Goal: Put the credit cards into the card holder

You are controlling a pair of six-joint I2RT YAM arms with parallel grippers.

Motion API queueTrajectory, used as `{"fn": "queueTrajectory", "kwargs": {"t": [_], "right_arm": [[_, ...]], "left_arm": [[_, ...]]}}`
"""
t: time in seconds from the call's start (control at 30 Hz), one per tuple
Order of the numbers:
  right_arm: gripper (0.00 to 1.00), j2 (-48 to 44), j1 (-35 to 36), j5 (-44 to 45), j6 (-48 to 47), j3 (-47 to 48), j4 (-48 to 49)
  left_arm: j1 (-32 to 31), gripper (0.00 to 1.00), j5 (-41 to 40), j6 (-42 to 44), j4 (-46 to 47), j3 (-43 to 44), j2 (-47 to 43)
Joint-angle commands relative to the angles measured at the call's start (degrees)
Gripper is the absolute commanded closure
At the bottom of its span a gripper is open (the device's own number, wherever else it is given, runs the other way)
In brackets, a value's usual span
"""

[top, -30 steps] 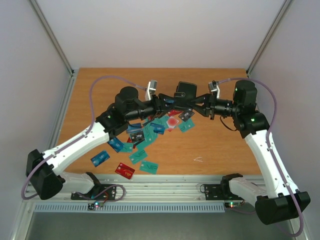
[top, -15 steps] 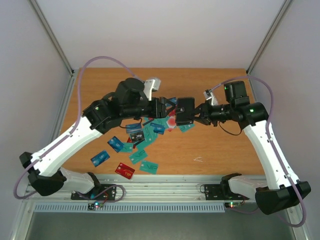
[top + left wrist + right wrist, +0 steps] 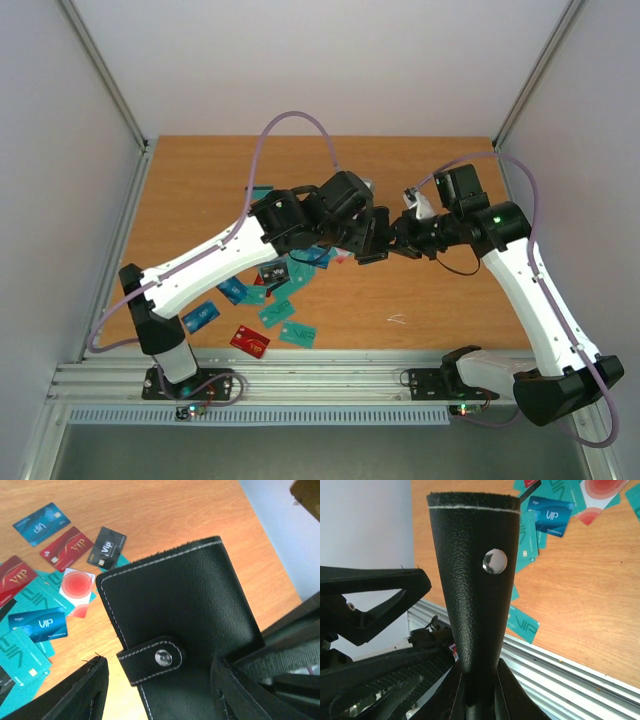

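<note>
The black card holder (image 3: 374, 240) is held off the table, snapped closed, between the two arms. My right gripper (image 3: 393, 240) is shut on its lower edge, as the right wrist view shows (image 3: 479, 672), with the holder (image 3: 472, 580) seen edge-on. My left gripper (image 3: 362, 230) is open, its fingers either side of the holder's strap end (image 3: 157, 662) without touching it; the holder (image 3: 175, 600) fills that view. The credit cards (image 3: 288, 280) lie scattered on the table in teal, blue, red and dark grey (image 3: 40, 615).
The wooden table (image 3: 440, 290) has an aluminium rail (image 3: 330, 380) along its near edge. Loose cards (image 3: 250, 341) lie close to that edge. White walls and frame posts stand around the table.
My right gripper brought the holder lower and turned it edge-on. My left arm swung right, and its open gripper now sits around the holder.
</note>
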Motion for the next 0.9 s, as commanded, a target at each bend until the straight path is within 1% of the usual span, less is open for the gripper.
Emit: {"fn": "queueTrajectory", "kwargs": {"t": [0.0,0.3,0.4,0.57,0.87], "right_arm": [[0.99,-0.8,1.0,-0.1,-0.6,1.1,0.5],[0.99,-1.4,1.1,0.4,0.1,0.9,0.8],[0.99,-1.3,1.1,1.0,0.1,0.6,0.9],[0.99,-0.9,1.2,-0.3,0.3,-0.1,1.8],[0.99,-0.7,1.8,-0.8,0.3,0.0,2.1]], "left_arm": [[-0.9,0.43,-5.8,-0.5,-4.8,4.4,2.5],[-1.8,0.5,-9.2,0.0,-7.6,4.3,3.7],[-2.1,0.5,-10.1,0.0,-8.5,3.8,3.7],[-2.3,0.54,-10.6,0.3,-8.0,2.6,3.8],[-2.5,0.55,-11.4,1.4,-7.1,4.1,5.8]]}}
